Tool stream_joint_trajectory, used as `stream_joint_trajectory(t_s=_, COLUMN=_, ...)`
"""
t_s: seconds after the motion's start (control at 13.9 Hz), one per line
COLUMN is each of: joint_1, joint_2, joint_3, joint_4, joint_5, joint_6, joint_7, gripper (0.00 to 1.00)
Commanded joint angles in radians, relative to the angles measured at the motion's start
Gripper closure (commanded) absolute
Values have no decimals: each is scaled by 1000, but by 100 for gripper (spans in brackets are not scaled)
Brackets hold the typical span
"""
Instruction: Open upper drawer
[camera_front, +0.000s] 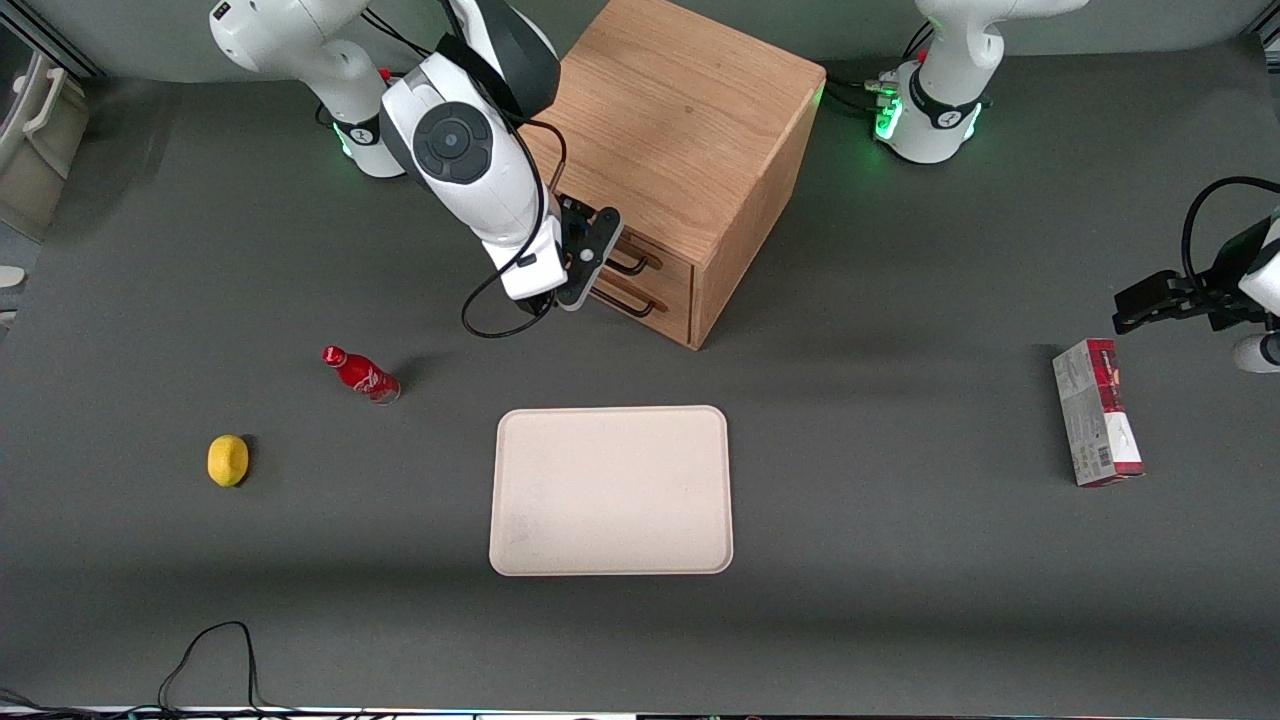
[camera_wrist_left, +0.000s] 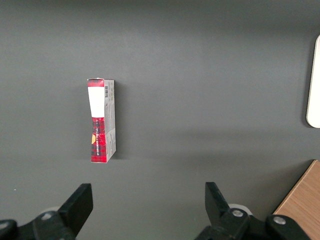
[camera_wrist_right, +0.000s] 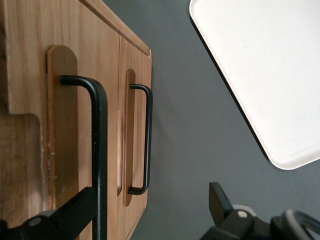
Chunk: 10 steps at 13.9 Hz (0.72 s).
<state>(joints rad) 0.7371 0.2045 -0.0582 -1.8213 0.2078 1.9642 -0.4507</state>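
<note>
The right arm's gripper (camera_front: 590, 262) stands directly in front of the oak cabinet (camera_front: 690, 120), level with the drawer fronts, with its fingers spread apart and gripping nothing. In the right wrist view one dark fingertip (camera_wrist_right: 80, 207) lies against or just beside the black bar handle (camera_wrist_right: 98, 150) of the upper drawer (camera_wrist_right: 60, 115), while the other fingertip (camera_wrist_right: 218, 197) stands clear over the grey table (camera_wrist_right: 200, 125); whether the first finger touches the bar cannot be told. The upper drawer sits flush in the cabinet, shut, directly above the bottom drawer (camera_wrist_right: 131, 135), which carries a matching dark handle (camera_wrist_right: 145, 140) and is likewise shut. Seen from the front, both handles (camera_front: 630, 265) show just beside the gripper on the cabinet's front face. Nearer to the front camera than the cabinet lies a cream tray (camera_front: 611, 490), flat on the table. Toward the working arm's end of the table a small red bottle (camera_front: 360, 374) stands upright, and a yellow lemon (camera_front: 228, 460) rests nearer the camera than the bottle, well apart from it. Toward the parked arm's end lies a red and grey carton (camera_front: 1096, 412), also visible in the left wrist view (camera_wrist_left: 101, 120).
</note>
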Motion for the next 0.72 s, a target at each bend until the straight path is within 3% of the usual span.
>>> stream_joint_trajectory(t_s=0.0, joint_1=8, joint_2=1, joint_3=0, joint_4=-7, joint_5=19, joint_6=16, joint_7=-8, gripper=0)
stream_joint_trajectory(t_s=0.65, joint_1=8, joint_2=-4, joint_3=3, joint_4=-3, joint_5=19, joint_6=-5, joint_7=-34, gripper=0)
